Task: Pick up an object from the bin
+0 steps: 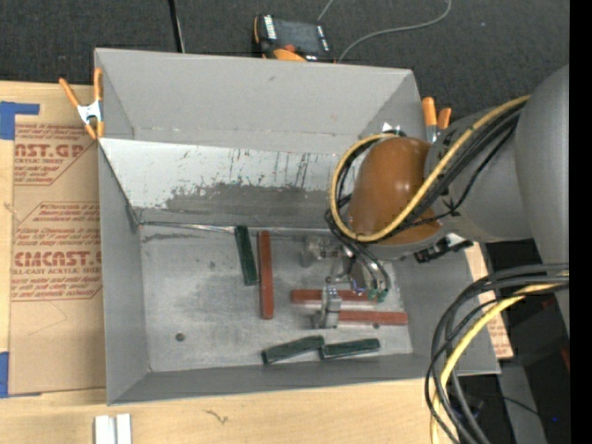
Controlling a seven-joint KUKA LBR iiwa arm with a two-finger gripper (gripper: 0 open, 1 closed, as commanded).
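Gripper (328, 305) is seen low in the bin (185, 165), just right of the long red stick (265, 274). It is placed over a shorter red bar (305, 295) lying crosswise to that stick. Its opening cannot be told; nothing is seen held. A second red bar (379, 318) lies farther right, close beside the first. Judgement: the grip is best centred on the shorter bar and taken across its narrow width, so the neighbour is not caught.

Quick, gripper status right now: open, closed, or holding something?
Gripper: cannot be told whether open or closed; it sits low over the red-brown bar at the right of the bin.
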